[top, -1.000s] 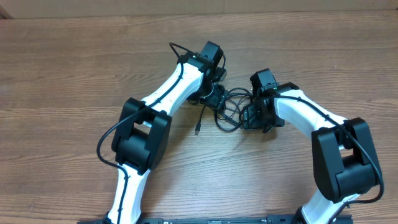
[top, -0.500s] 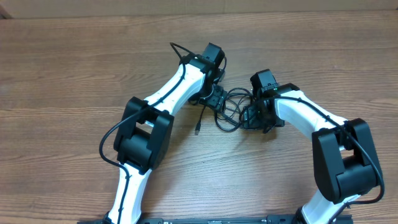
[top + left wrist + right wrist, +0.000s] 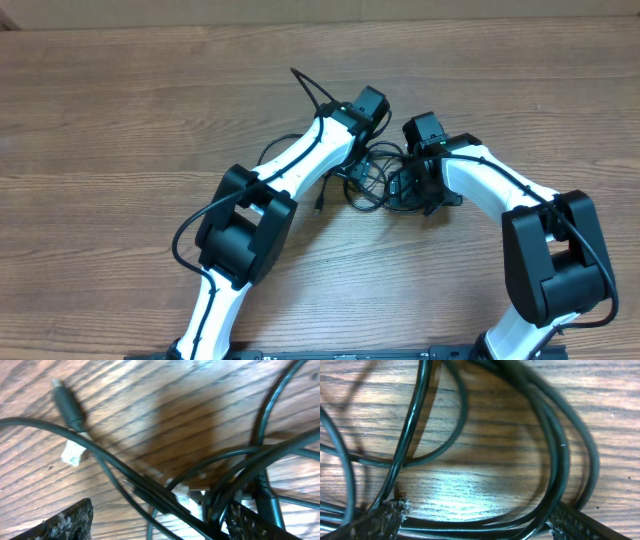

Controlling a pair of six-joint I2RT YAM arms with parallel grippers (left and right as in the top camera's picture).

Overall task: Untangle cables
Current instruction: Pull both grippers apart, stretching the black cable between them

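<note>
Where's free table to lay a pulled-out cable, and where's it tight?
Free: table left of the left arm; the far strip past both grippers; the near patch between the arms. Tight: the gap between left gripper and right gripper, filled by the cables.

Thin black cables [image 3: 368, 183] lie flat in a loose tangle of overlapping loops near the middle of the wooden table [image 3: 100, 120], one silver-tipped plug [image 3: 318, 209] straying toward the left edge.
</note>
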